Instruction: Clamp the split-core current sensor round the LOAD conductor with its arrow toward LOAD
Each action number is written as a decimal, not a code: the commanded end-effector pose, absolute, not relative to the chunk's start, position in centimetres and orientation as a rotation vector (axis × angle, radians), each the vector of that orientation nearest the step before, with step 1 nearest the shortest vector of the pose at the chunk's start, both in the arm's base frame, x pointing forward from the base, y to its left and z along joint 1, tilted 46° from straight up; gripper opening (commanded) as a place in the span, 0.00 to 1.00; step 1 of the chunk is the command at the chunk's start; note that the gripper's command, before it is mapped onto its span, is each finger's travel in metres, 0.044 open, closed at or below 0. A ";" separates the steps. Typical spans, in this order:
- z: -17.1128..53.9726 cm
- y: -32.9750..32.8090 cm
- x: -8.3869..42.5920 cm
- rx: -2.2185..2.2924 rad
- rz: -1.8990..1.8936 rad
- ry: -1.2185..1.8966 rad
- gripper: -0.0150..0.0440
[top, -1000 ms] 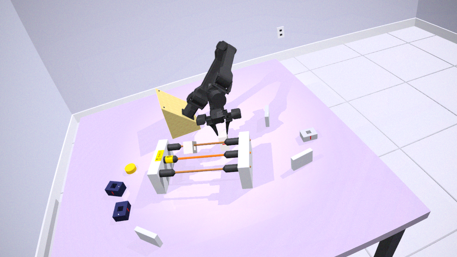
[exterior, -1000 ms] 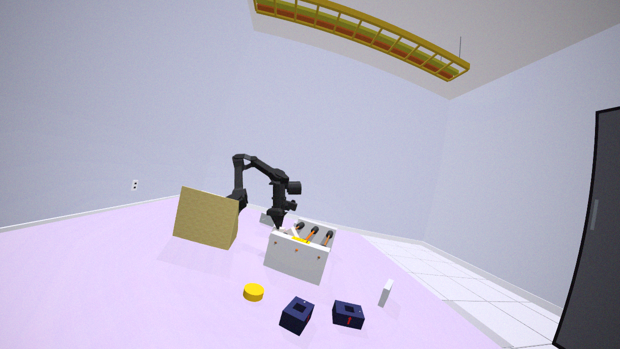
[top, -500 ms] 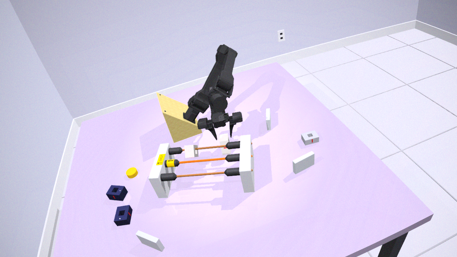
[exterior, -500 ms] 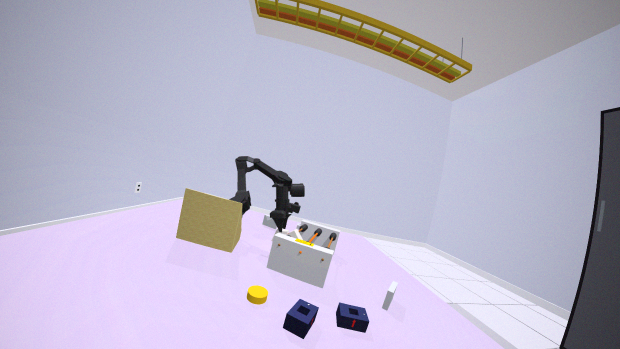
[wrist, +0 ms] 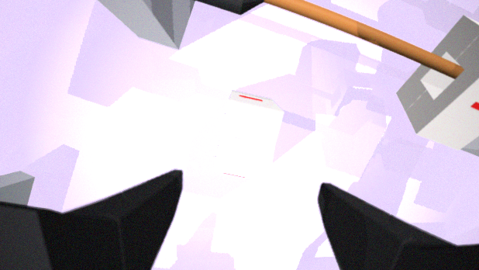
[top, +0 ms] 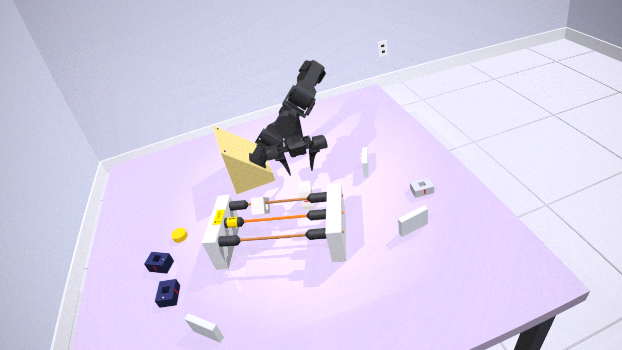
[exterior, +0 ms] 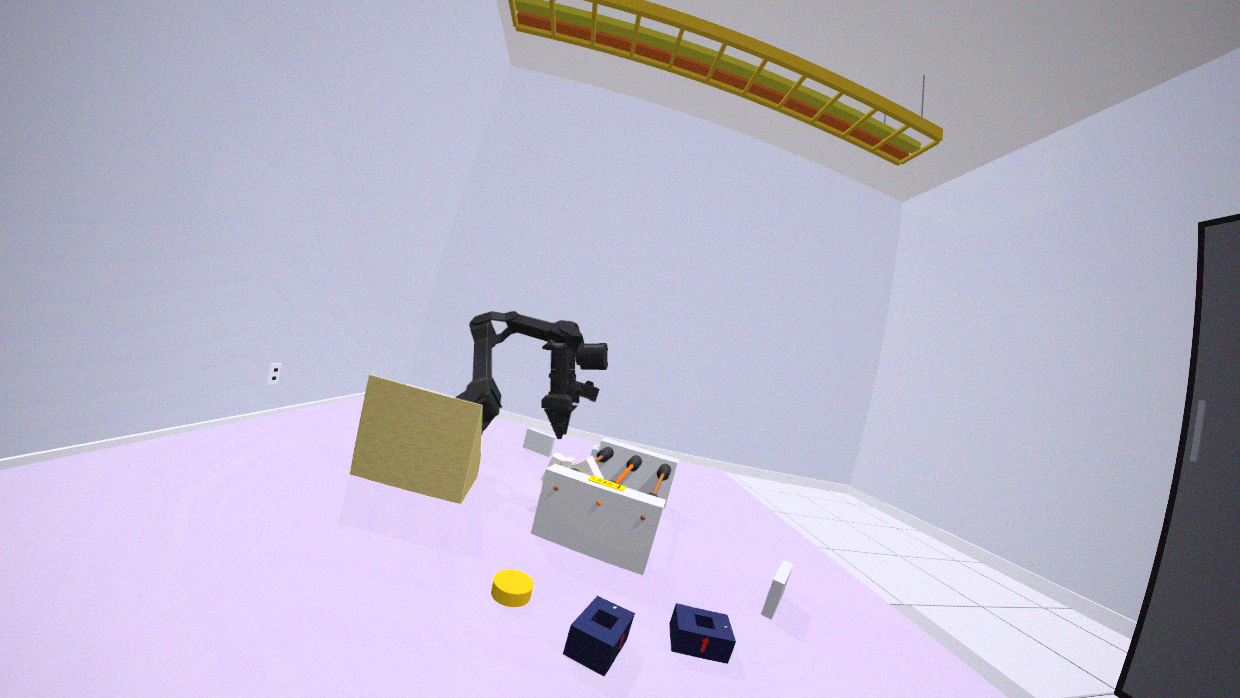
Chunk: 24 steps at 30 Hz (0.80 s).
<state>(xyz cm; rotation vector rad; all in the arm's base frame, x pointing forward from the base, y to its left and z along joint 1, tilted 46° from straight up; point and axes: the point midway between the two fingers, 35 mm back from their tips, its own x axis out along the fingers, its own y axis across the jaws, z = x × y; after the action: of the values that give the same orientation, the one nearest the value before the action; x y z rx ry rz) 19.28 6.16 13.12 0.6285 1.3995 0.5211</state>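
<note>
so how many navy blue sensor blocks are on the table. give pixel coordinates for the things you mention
2. One navy block (top: pixel 164 266) (exterior: pixel 588 643) sits nearer the yellow disc (top: pixel 179 235) (exterior: pixel 511 588); the other navy block (top: pixel 164 300) (exterior: pixel 694 641) is farther from it. None seems hidden.

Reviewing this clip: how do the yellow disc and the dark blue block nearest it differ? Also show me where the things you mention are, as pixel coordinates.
The yellow disc (top: pixel 179 235) (exterior: pixel 511 588) is round; the dark blue block (top: pixel 164 268) (exterior: pixel 593 645) is boxy. The block has a square hole through its top, while the disc's top is plain. The block bears a red mark, the disc none. Both rest on the table.
</note>
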 end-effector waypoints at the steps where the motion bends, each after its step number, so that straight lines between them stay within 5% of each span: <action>1: 13.4 6.0 19.8 0.408 0.721 1.336 0.80; 14: 13.1 5.8 21.7 -0.425 1.491 0.829 0.80; 24: 13.1 5.9 21.9 -0.477 1.534 0.777 0.80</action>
<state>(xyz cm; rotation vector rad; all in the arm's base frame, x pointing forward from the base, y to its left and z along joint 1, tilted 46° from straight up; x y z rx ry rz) 21.06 6.03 13.04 -0.2634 0.9597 1.3550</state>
